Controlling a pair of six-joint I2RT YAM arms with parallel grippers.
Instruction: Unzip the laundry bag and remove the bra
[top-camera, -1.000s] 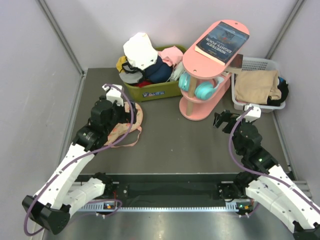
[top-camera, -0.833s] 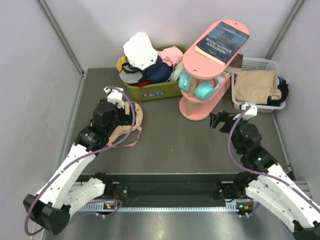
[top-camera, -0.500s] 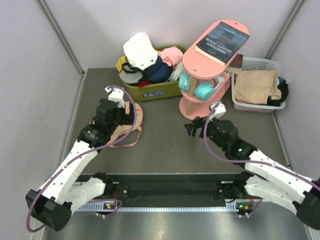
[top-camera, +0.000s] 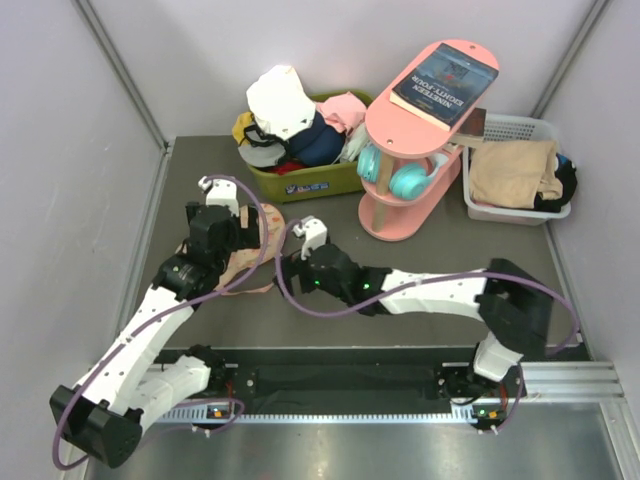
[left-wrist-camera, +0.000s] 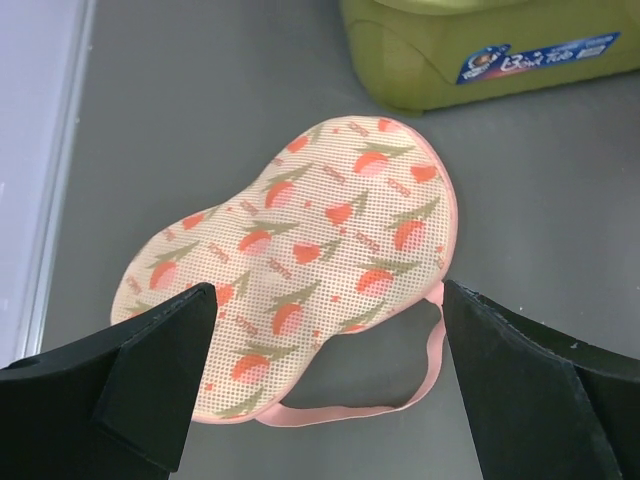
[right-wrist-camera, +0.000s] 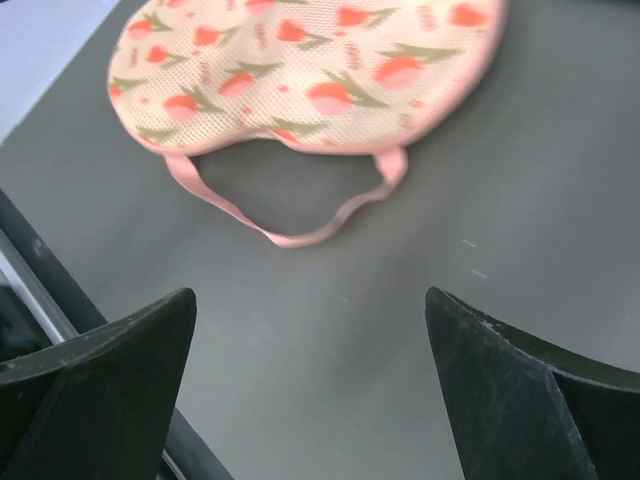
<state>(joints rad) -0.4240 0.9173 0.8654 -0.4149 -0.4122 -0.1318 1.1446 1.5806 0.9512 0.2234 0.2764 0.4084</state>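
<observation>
The bag (left-wrist-camera: 330, 230) lies under the spread left gripper (left-wrist-camera: 325, 290), its long axis slanting across the jaws. The right gripper (right-wrist-camera: 308, 295), also spread, faces its loop (right-wrist-camera: 285, 240).

The dark grey table (top-camera: 400, 250) carries the laundry bag (left-wrist-camera: 300, 250) flat beneath the left gripper (left-wrist-camera: 325, 300), a green bin (left-wrist-camera: 480, 50) just beyond it, and a pink rack (top-camera: 400, 215) and white basket (top-camera: 510, 212) well to its right.
</observation>
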